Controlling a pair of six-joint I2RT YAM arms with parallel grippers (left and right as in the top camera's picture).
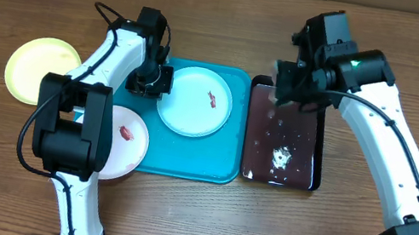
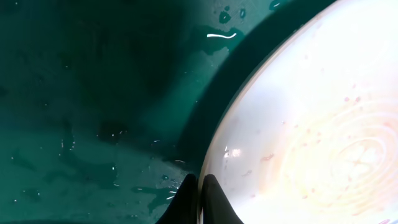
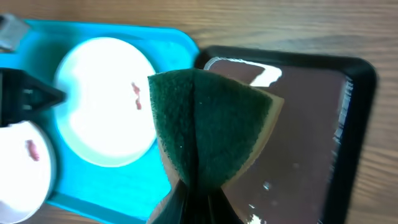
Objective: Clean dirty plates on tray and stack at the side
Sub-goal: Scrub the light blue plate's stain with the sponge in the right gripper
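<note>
One wood-grain surface [image 1: 259, 230] carries the turquoise tray [image 1: 222, 170] with a wet black tray [image 1: 261, 144] just to its right. Smeared pale plate [image 1: 194, 106] lies in the tray; second smeared plate [image 1: 130, 151] at its near-left corner; yellow-green plate [image 1: 36, 70] off-tray, left. Left gripper [image 2: 199, 182] pinches the pale plate's rim. Right gripper [image 3: 198, 196] clamps a folded green sponge [image 3: 205, 130] above the black tray.

- Brown wood-grain table [image 1: 0, 176], one continuous top.
- Turquoise tray [image 1: 184, 163] sits flat mid-table, long side parallel to the near edge.
- Black tray [image 1: 320, 154] is just beside its right edge, toward the table's right side.
- Yellow-green plate [image 1: 36, 70] lies on the bare wood, left of the turquoise tray.
- White plate [image 1: 130, 151] overhangs the tray's near-left corner; can't tell if it touches the wood.
</note>
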